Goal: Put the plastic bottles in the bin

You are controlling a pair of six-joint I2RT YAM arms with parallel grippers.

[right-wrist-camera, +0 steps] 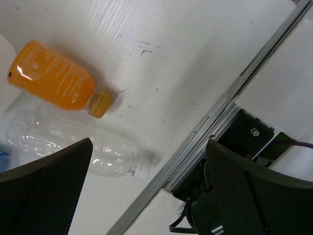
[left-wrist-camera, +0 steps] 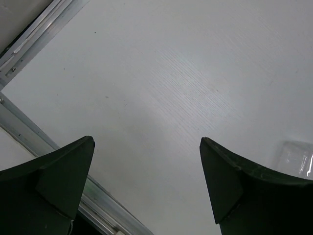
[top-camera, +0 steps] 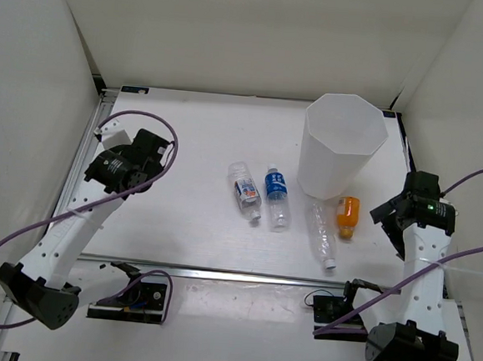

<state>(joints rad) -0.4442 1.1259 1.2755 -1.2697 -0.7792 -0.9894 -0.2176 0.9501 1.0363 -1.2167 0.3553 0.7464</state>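
Four bottles lie on the white table: a clear one with a white-red-blue label, a clear one with a blue label, a clear unlabelled one and a short orange one. The tall white faceted bin stands upright behind them. My left gripper is open and empty at the far left, well apart from the bottles. My right gripper is open and empty just right of the orange bottle; the unlabelled bottle also shows in the right wrist view.
White walls enclose the table on three sides. An aluminium rail runs along the near edge, with two small black mounts below it. Purple cables loop off both arms. A rail also borders the left side.
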